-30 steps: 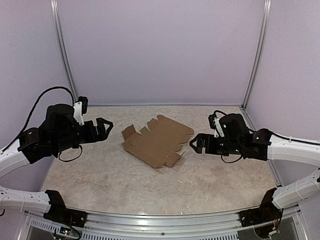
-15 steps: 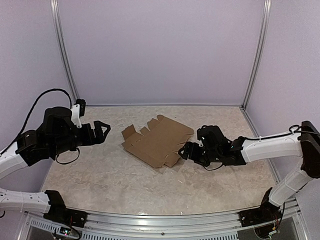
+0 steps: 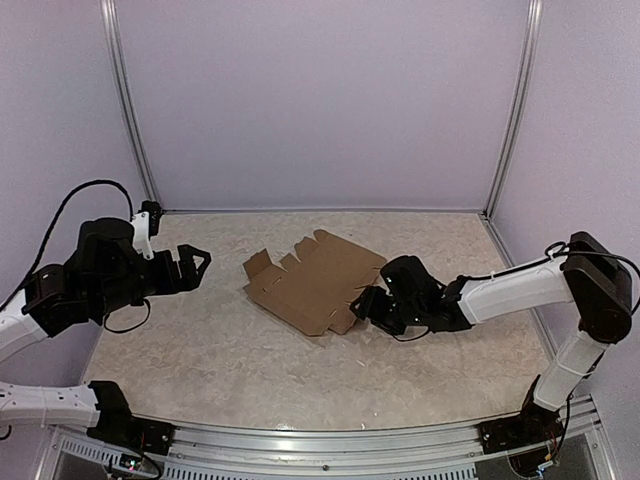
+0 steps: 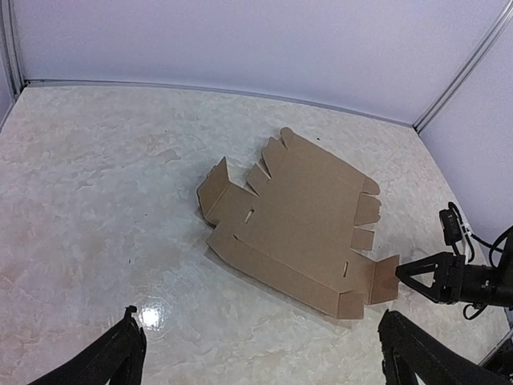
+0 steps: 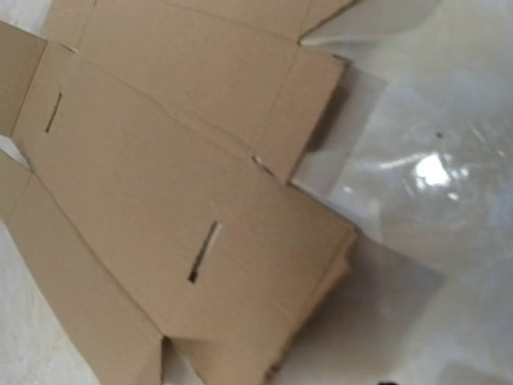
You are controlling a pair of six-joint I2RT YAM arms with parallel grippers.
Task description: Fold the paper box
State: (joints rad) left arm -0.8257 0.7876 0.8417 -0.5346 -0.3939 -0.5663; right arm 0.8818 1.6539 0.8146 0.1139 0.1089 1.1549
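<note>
The paper box [image 3: 315,280] is a flat brown die-cut sheet with tabs and slots, lying in the middle of the table. It also shows whole in the left wrist view [image 4: 292,220] and shows close up in the right wrist view [image 5: 184,200]. My left gripper [image 3: 198,262] is open and empty, held above the table to the left of the sheet. Its fingers [image 4: 120,361] frame the bottom of the left wrist view. My right gripper [image 3: 363,304] is low at the sheet's near right corner, jaws open, right beside a raised end flap [image 4: 385,279]. Its fingers are out of the right wrist view.
Lilac walls close off the back and sides, with metal posts [image 3: 128,100] at the back corners. A metal rail [image 3: 320,440] runs along the table's near edge, with the arm bases at its ends.
My right arm has stretched left and dropped down until its gripper reached the sheet's near right corner. My left gripper has drawn back a little to the left.
</note>
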